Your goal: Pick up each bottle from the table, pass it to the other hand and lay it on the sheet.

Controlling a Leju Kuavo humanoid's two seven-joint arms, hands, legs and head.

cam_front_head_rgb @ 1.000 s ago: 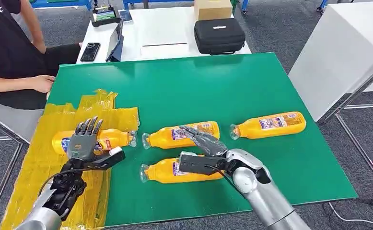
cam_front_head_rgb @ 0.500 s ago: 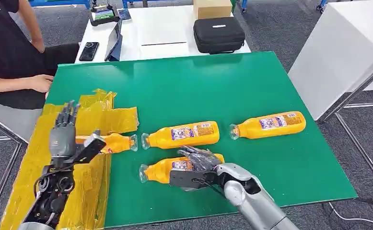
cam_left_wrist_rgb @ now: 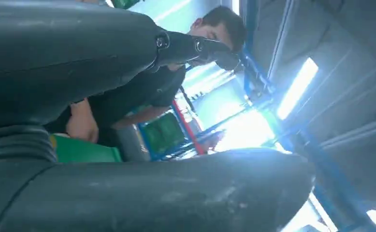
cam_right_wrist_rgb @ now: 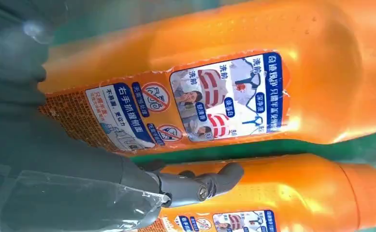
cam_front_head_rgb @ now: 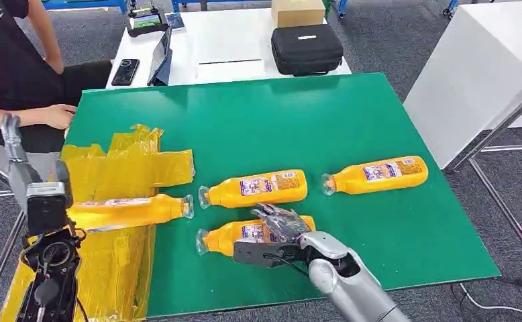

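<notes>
Right hand [cam_front_head_rgb: 275,236] is open over the nearest orange bottle [cam_front_head_rgb: 235,238], lying beside the yellow sheet [cam_front_head_rgb: 111,268]. Left hand [cam_front_head_rgb: 27,188] raised, fingers spread, holding nothing.

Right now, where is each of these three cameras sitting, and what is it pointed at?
Head view: high on the robot, looking down at the green table; both arms, left hand, right hand.
Left wrist view: behind the left hand, raised, facing a seated person.
Right wrist view: behind the right hand, close over the nearest bottle.
Shared: head and right wrist views show that nearest bottle.
</notes>
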